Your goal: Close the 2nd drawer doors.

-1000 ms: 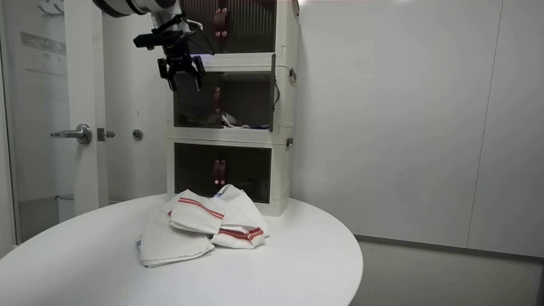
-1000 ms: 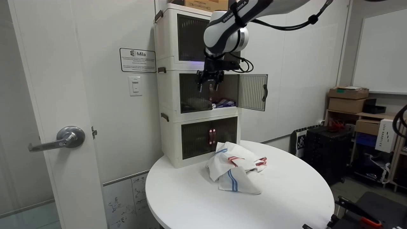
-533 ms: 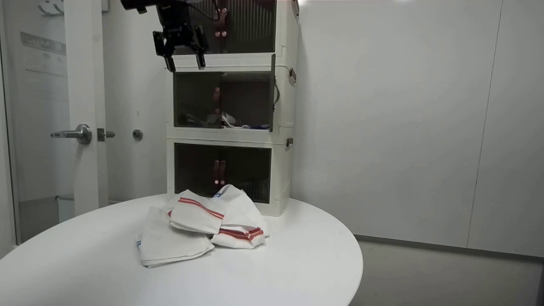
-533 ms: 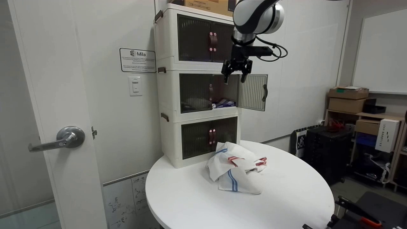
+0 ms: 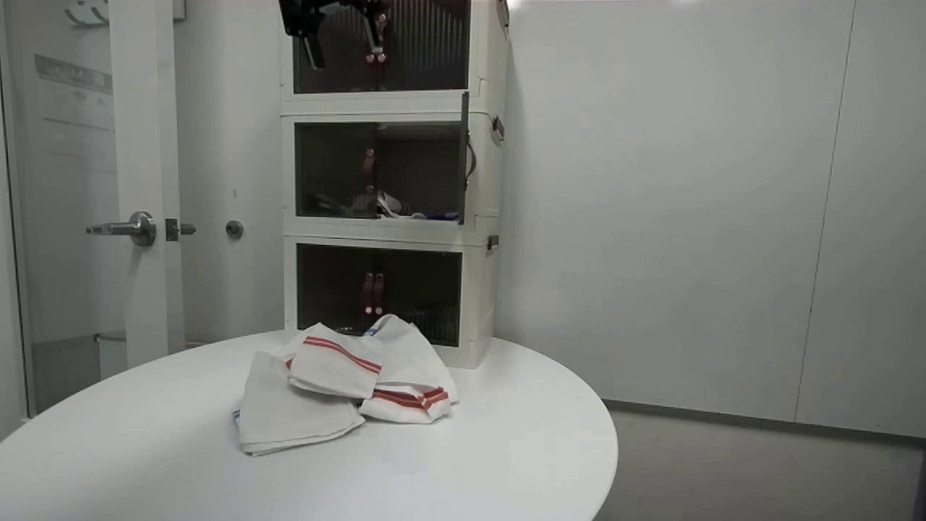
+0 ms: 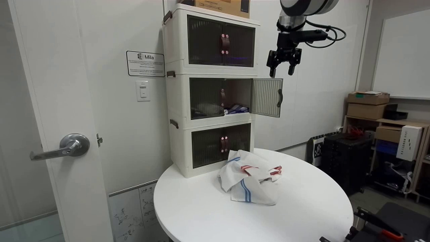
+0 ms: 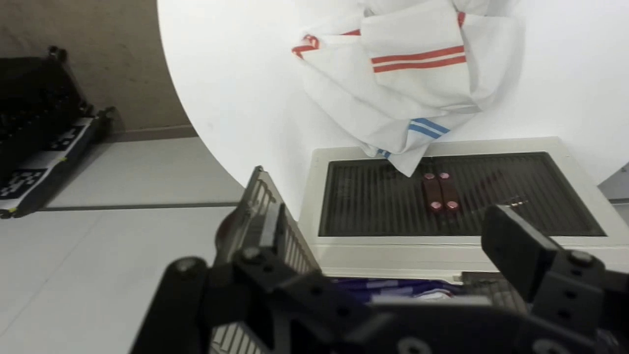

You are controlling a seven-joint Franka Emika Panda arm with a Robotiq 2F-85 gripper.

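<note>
I have my gripper [image 6: 282, 72] hanging in front of the white cabinet [image 6: 215, 70], fingers spread wide with nothing between them. Beside the closed middle door [image 6: 205, 97], I see the open middle door [image 6: 267, 97] swung outward. Crumpled cloth [image 6: 255, 176] lies on the round table [image 6: 302, 211] below.

Middle-tier doors [image 6: 205, 97], dark ribbed see-through panels, one closed, its mate [image 6: 266, 97] swung outward, above the far edge of the table [image 5: 506, 449]

white walls [image 5: 673, 231] rise behind a round table [image 5: 506, 449].
</note>
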